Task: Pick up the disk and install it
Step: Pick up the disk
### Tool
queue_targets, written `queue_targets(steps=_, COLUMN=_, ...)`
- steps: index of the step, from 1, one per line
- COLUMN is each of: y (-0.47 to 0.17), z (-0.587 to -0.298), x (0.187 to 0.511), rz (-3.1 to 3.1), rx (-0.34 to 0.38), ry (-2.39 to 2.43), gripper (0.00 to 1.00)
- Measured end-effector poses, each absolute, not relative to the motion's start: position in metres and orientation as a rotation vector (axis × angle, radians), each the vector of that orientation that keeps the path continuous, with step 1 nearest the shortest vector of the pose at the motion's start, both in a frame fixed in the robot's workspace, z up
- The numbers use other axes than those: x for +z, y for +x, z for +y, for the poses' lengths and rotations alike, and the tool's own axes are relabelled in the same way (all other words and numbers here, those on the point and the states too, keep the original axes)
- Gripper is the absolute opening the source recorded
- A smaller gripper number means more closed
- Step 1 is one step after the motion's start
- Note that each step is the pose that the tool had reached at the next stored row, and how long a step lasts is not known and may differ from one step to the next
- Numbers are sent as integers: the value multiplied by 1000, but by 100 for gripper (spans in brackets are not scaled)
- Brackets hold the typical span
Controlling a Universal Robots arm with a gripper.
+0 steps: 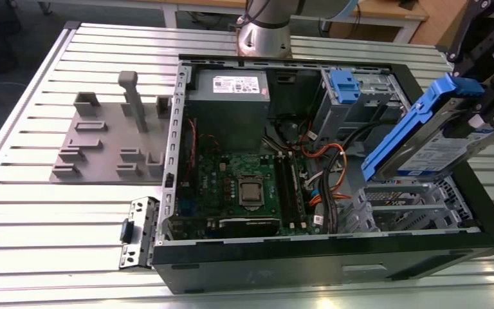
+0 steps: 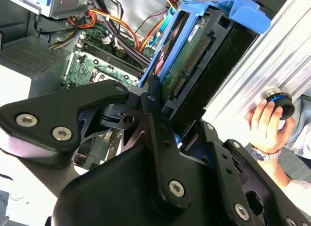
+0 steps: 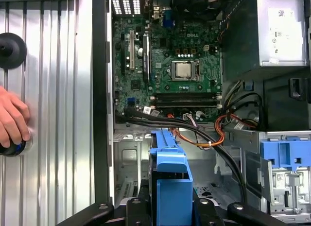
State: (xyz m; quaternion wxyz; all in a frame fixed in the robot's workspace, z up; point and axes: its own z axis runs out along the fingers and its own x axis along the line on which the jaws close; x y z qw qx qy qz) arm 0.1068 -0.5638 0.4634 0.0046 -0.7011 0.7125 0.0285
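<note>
— Where is the disk (image 1: 423,148) being held?
— It is being gripped, tilted, by the hand (image 1: 480,111), clamped tight around it, above the open case (image 1: 316,261), at the exterior view's right.

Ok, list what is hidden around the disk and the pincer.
- Exterior view: the disk's upper part, covered by the pincer.
- First wrist view: the bay floor beneath the disk, covered by it.
- Second wrist view: the round knob, partly covered by a person's hand.

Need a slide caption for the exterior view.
Gripper holding the blue-framed disk tilted above the open computer case, not yet installed.
</note>
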Motion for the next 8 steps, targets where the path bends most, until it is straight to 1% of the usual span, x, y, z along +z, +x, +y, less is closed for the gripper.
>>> queue_targets(steps=8, y=113, z=-568, x=462, rz=2232, rx=89, ry=-2196, gripper=36)
